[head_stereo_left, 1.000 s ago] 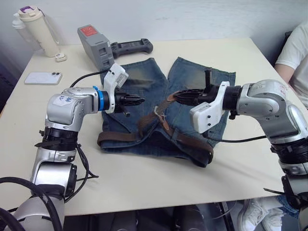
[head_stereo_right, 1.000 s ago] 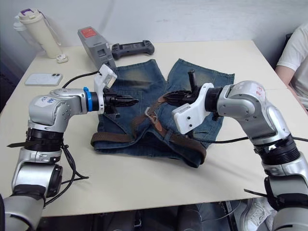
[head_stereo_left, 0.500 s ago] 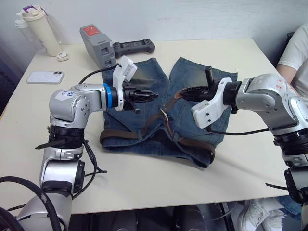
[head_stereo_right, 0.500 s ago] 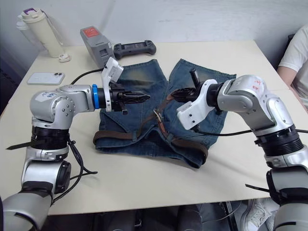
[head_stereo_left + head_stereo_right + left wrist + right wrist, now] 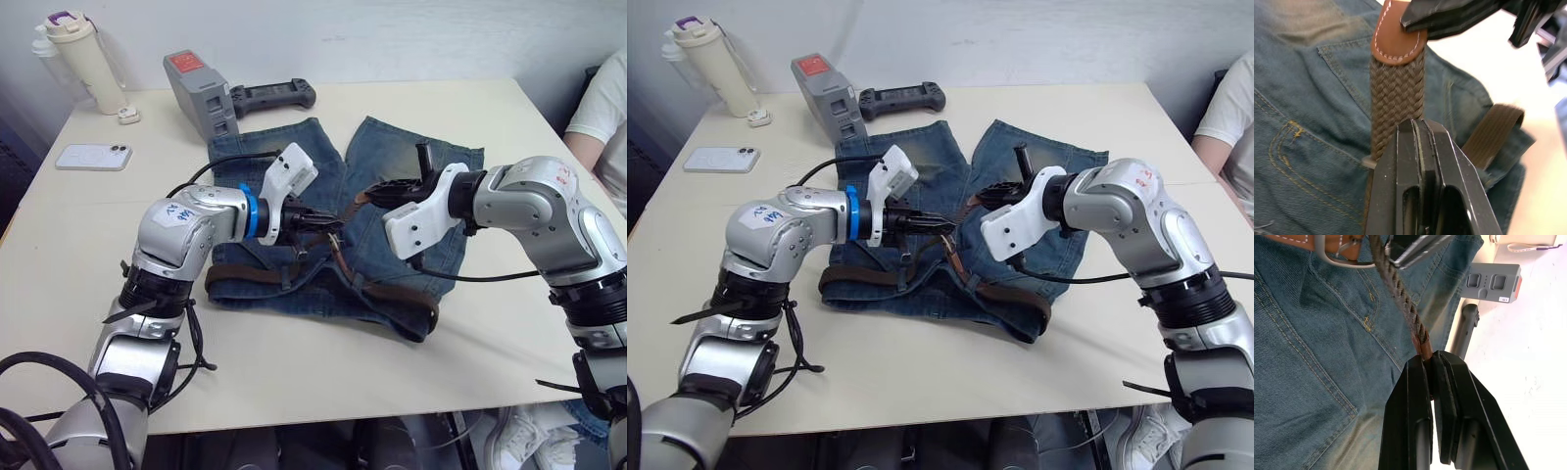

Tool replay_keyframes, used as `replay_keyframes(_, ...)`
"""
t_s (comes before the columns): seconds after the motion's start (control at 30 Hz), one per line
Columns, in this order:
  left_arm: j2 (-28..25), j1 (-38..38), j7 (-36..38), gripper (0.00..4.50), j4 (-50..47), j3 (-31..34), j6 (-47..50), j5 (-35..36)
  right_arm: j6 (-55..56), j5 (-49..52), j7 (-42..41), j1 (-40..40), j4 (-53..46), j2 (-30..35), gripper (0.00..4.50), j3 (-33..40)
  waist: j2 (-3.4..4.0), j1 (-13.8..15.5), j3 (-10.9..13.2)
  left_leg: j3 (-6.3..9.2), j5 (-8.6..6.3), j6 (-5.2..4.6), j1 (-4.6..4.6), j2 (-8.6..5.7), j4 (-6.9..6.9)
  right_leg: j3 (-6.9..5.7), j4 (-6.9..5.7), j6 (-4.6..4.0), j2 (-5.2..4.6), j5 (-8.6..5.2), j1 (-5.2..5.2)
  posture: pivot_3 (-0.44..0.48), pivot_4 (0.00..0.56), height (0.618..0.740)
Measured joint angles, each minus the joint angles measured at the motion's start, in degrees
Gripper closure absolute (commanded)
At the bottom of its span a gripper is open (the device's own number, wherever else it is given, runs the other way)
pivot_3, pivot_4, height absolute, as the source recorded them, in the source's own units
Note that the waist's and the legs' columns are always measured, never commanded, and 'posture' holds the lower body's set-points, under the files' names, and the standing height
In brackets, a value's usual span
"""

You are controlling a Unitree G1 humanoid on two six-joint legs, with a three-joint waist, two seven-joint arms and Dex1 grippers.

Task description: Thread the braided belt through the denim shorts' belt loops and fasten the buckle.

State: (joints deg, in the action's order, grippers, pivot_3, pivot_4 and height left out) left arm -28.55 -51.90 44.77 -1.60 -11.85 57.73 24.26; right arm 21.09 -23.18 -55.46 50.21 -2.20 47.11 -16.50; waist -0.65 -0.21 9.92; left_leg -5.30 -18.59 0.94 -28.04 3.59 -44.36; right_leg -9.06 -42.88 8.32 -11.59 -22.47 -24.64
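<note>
The denim shorts (image 5: 266,157) lie flat mid-table, waistband toward me. The braided belt (image 5: 245,277) runs along the waistband, and its free end rises between my grippers. My left gripper (image 5: 331,224) is shut but empty, beside the braided strap (image 5: 1397,93) close to the buckle (image 5: 1352,264). My right gripper (image 5: 372,193) is shut on the belt's tan leather tip (image 5: 1423,348), just right of the left gripper, and the strap runs from there to the buckle. The belt's other end, with the buckle, is at the middle of the shorts. I cannot make out the belt loops.
A grey battery box (image 5: 201,93) and a black controller (image 5: 275,95) lie behind the shorts. A phone (image 5: 90,157) and a cream bottle (image 5: 78,61) are at the far left. A person's white sleeve (image 5: 602,108) shows at the right edge.
My left gripper has moved right over the shorts to the lifted strap and is now shut beside it. The right gripper kept the belt tip and hardly moved.
</note>
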Motion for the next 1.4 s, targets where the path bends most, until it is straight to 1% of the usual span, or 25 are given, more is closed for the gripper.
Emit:
replay_keyframes(0.13,-3.78,1.93,2.73,4.44,0.28,-3.38,1.08,-1.01,-0.19,1.12,-0.07,-0.16,-0.81,0.03,4.5,0.97,0.0,0.02,0.0,-0.01,0.0,0.0,-0.01,0.0,0.02,0.0,0.01,0.0,0.0,0.0,-0.02,0.0,0.15,0.65)
replay_keyframes(0.33,-7.8,3.26,6.18,4.44,-0.21,-5.05,3.43,-0.84,-0.23,1.71,-0.08,-0.3,-1.1,0.09,4.5,1.26,0.0,0.13,0.0,0.0,0.0,0.0,-0.01,0.0,-0.01,0.01,0.02,0.0,0.0,0.0,0.0,0.0,0.15,0.65)
replay_keyframes(0.53,-7.9,4.25,7.54,4.44,-0.53,-5.3,3.92,-0.62,-0.11,2.78,-0.16,-1.36,-1.19,0.41,4.5,1.31,0.0,0.11,0.0,0.0,0.0,0.0,-0.01,0.0,-0.02,0.01,0.01,0.0,0.0,0.0,0.0,0.0,0.15,0.65)
replay_keyframes(0.6,-6.23,3.42,7.0,4.44,1.36,-2.34,5.05,0.84,0.08,3.17,-0.38,-1.4,-1.2,0.73,4.5,1.31,0.0,0.18,0.0,0.01,0.0,0.0,-0.02,0.0,-0.03,-0.01,0.01,0.0,0.0,0.0,0.0,0.0,0.15,0.65)
replay_keyframes(0.63,-4.45,2.03,5.98,4.44,3.51,1.03,6.39,2.22,0.17,3.35,-0.59,-1.41,-1.23,0.87,4.5,1.31,-0.01,0.26,0.01,0.03,0.0,0.0,-0.03,0.0,-0.07,-0.01,0.0,0.0,0.0,0.0,0.01,0.0,0.15,0.65)
replay_keyframes(0.7,-3.01,-1.37,4.42,4.44,5.38,6.77,8.3,4.27,0.28,3.48,-0.67,-1.75,-1.92,1.07,4.5,1.31,-0.02,0.09,0.01,0.01,0.0,-0.01,-0.03,0.0,-0.06,-0.01,0.02,0.0,-0.01,0.0,0.02,0.0,0.15,0.65)
replay_keyframes(0.8,-1.9,-4.19,2.71,4.44,6.51,12.02,10.2,6.18,0.24,3.45,-0.67,-2.45,-1.96,1.22,4.5,1.31,-0.01,-0.02,0.0,0.02,0.0,-0.01,0.01,0.0,0.02,-0.02,0.0,0.0,-0.01,0.0,0.01,0.0,0.15,0.65)
replay_keyframes(0.87,-1.27,-4.39,1.35,4.44,6.83,13.56,11.37,6.89,0.21,3.38,-0.67,-2.61,-1.96,1.22,4.5,1.27,-0.01,-0.04,0.0,0.01,0.0,-0.01,0.02,0.0,0.03,-0.01,-0.01,0.0,-0.01,0.0,0.01,0.0,0.15,0.65)
replay_keyframes(0.93,-0.19,-4.34,-0.02,3.82,6.89,14.05,12.58,7.22,0.1,3.25,-0.65,-2.61,-1.96,1.21,4.5,1.27,-0.01,-0.01,0.01,0.01,0.0,-0.01,0.01,0.0,0.02,-0.01,-0.01,0.0,-0.01,0.0,0.01,0.0,0.15,0.65)
replay_keyframes(0.97,1.15,-4.33,-1.05,3.57,6.62,14.92,13.56,7.7,0.0,2.86,-0.63,-2.59,-1.92,1.15,4.5,1.25,-0.01,0.13,0.01,0.03,0.0,-0.01,0.0,0.0,-0.01,0.0,-0.02,0.0,-0.01,0.0,0.02,0.0,0.15,0.65)
replay_keyframes(1.03,2.92,-3.89,-2.58,2.74,3.97,15.14,16.07,8.97,-0.25,2.21,-0.57,-2.48,-1.82,0.59,4.5,1.12,-0.02,0.15,0.0,0.04,0.0,-0.01,-0.02,-0.01,-0.05,0.01,0.0,0.0,-0.02,0.0,0.04,0.0,0.15,0.65)
replay_keyframes(1.17,6.22,-3.65,-7.19,0.98,-1.87,12.39,19.24,9.17,-1.69,1.1,-0.61,-1.83,-1.59,-0.77,4.5,0.48,-0.02,0.1,0.0,0.06,0.0,-0.01,-0.01,-0.01,-0.07,0.01,-0.04,0.0,-0.01,0.0,0.04,0.0,0.15,0.65)
replay_keyframes(1.27,6.23,-3.45,-10.19,0.98,-4.33,8.52,19.08,7.66,-2.96,0.82,-0.8,-1.23,-1.59,-1.45,4.5,0.38,-0.01,-0.01,0.0,0.05,0.0,0.0,0.0,0.0,-0.05,0.0,-0.07,0.0,-0.01,0.0,0.02,0.0,0.15,0.65)
replay_keyframes(1.4,7.02,-3.12,-13.02,0.98,-4.44,8.2,18.36,6.15,-3.95,0.81,-1.33,-1.15,-1.59,-2.01,4.5,0.38,-0.01,0.04,0.0,0.03,0.0,-0.01,-0.01,0.0,-0.06,0.01,-0.06,0.0,-0.01,0.0,0.02,0.0,0.15,0.65)
